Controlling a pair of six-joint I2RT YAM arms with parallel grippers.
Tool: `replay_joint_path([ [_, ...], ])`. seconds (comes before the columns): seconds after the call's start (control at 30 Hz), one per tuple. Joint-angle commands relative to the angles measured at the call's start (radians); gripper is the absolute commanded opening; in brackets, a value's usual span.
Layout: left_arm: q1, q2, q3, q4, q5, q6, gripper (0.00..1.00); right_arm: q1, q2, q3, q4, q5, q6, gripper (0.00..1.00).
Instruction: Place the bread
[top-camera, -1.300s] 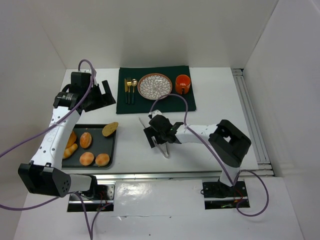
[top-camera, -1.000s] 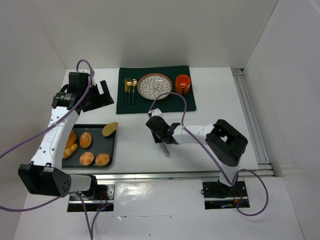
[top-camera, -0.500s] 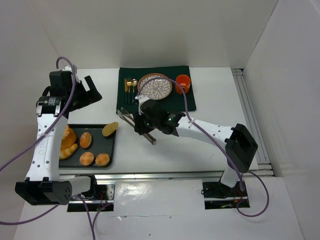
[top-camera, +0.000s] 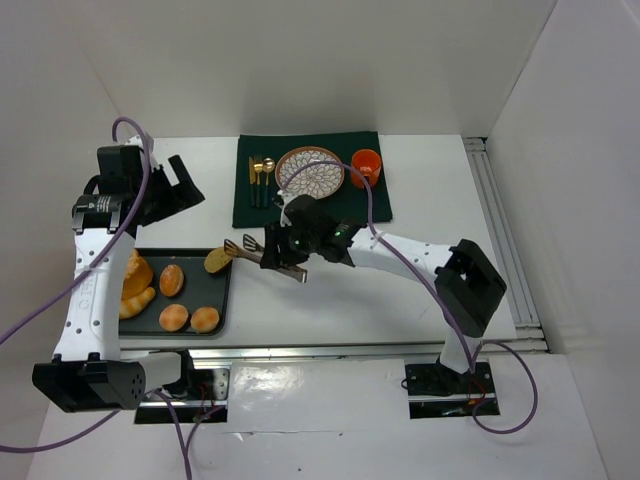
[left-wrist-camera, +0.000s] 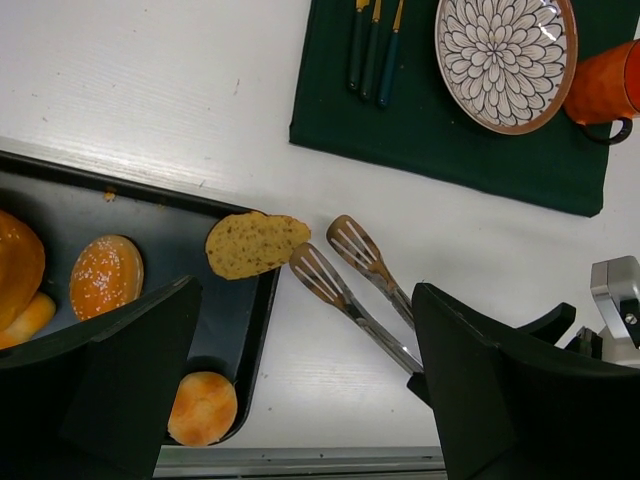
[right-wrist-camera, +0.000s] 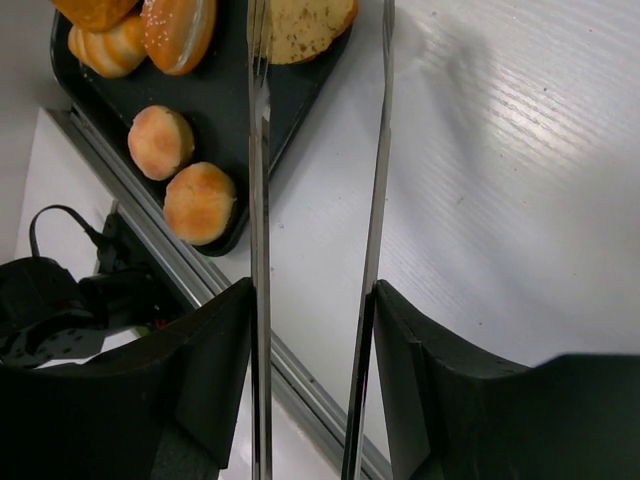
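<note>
The right gripper (top-camera: 288, 256) is clamped on the handle end of the tongs (left-wrist-camera: 318, 275), whose blades are spread with their tips just right of the bread slice (left-wrist-camera: 256, 242) on the tray's (left-wrist-camera: 160, 215) far right rim. The left gripper (top-camera: 180, 185) hangs wide open, empty. This looks like the approach: next the blades must straddle and squeeze the slice, probably bound for the plate (left-wrist-camera: 505, 60)
</note>
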Motion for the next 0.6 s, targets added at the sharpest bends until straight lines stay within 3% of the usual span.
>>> replay_joint_path([
  [0.0,0.007,-0.018,-0.008,0.027,0.026,-0.007,1.0,-0.006,0.008,0.007,0.09,-0.025,0.049,0.57],
  [0.37,0.016,-0.018,0.001,0.036,0.026,-0.007,1.0,-0.006,0.099,0.057,0.113,-0.065,0.05,0.53],
  [0.57,0.016,-0.018,-0.008,0.036,0.026,-0.007,1.0,-0.006,0.05,0.032,0.131,-0.03,0.05,0.33],
])
